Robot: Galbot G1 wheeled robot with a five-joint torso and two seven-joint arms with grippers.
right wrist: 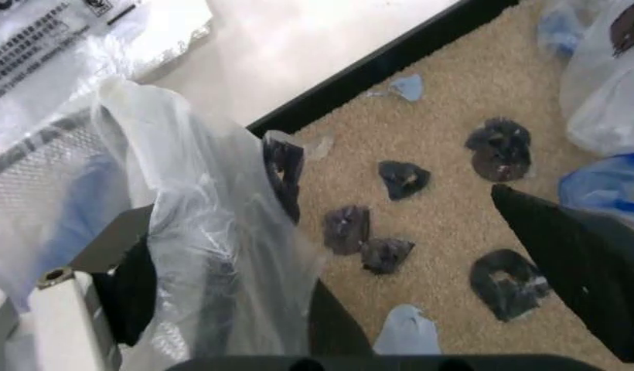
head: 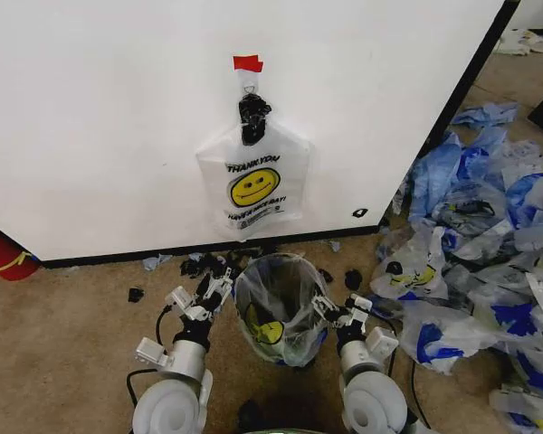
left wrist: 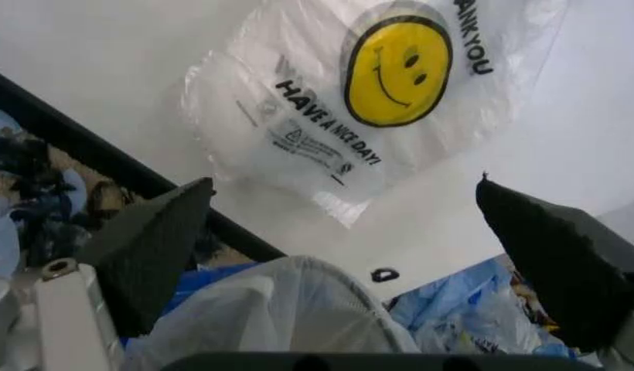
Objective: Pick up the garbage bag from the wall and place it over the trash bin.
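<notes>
White wall (head: 100,108) with black baseboard, tan carpet (head: 63,334) below. Head view: a whiter THANK YOU bag (head: 253,185) hangs on the wall from a black clip (head: 252,117) under red tape (head: 248,62), so it stays flat and reachable. At its 6 o'clock stands the bin (head: 294,357), and the garbage bag (head: 276,307) (see-through, yellow smiley, blue patches) already sits in and over it, mouth open upward and film down the sides, which reads as lined. Left gripper (head: 210,287) is at the bin's 9 o'clock and right gripper (head: 337,312) at its 3 o'clock, both close to the rim, likely flanking it to spread or settle the bag's edge. Black scraps (head: 208,267) lie at the bin's 12 o'clock along the baseboard. A loose bag pile (head: 489,235) lies off at its 3 o'clock. Left wrist view: the dark fingers (left wrist: 157,247) are spread wide with nothing between them; the garbage bag's pale bulge sits just beside the camera, apart from the fingers, and the THANK YOU bag hangs on the wall beyond. Right wrist view: the fingers (right wrist: 580,263) are also spread wide. The garbage bag's film drapes against the near finger but is not pinched, so the bag looks held up by the bin's mesh wall rather than by the gripper; scraps dot the carpet beyond.
</notes>
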